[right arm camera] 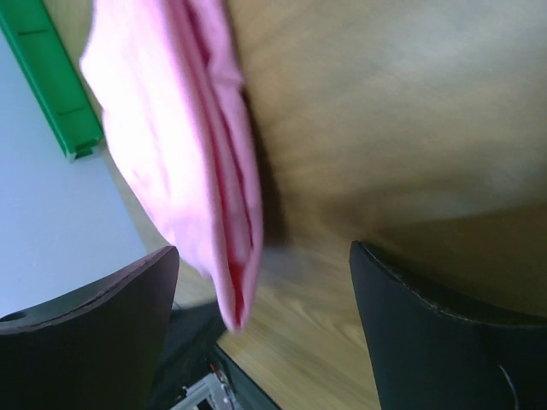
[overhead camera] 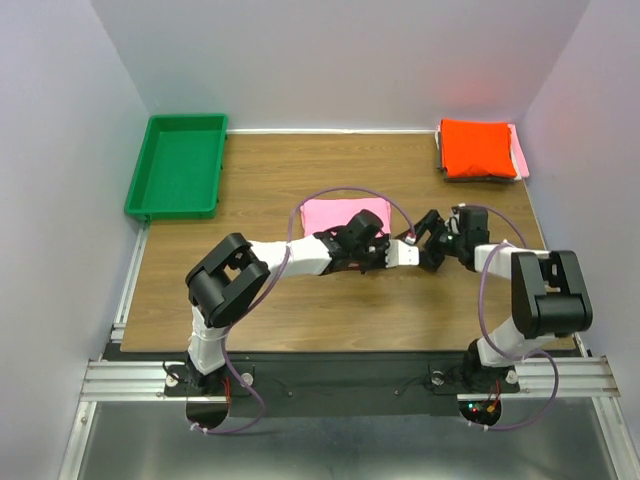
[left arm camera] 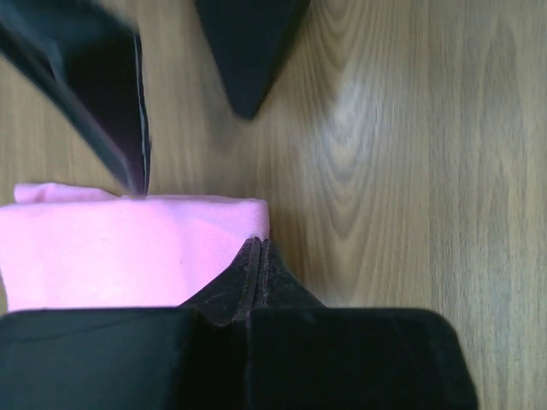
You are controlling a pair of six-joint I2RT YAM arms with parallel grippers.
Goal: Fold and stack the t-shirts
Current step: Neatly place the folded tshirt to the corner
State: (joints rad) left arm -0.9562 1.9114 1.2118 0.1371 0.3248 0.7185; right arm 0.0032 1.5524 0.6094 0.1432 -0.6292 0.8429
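Note:
A folded bubblegum-pink t-shirt [overhead camera: 340,214] lies at the table's middle. My left gripper [left arm camera: 257,243] is shut, its tips pinched together on the right edge of the pink t-shirt [left arm camera: 128,252] near a corner. From above, the left gripper [overhead camera: 382,240] sits at that same edge. My right gripper [overhead camera: 420,238] faces it from the right, open. Its fingers [left arm camera: 248,51] show past the shirt in the left wrist view. In the right wrist view the right gripper [right arm camera: 265,249] stands wide, with the shirt's layered corner [right arm camera: 231,290] between and ahead of its fingers. A folded orange-red t-shirt [overhead camera: 478,148] rests on a paler pink one [overhead camera: 520,152] at the back right.
A green plastic tray [overhead camera: 178,165] stands at the back left corner, also seen in the right wrist view as the green tray [right arm camera: 51,77]. Grey walls close in the table on three sides. Bare wood [overhead camera: 300,310] lies in front of the shirt.

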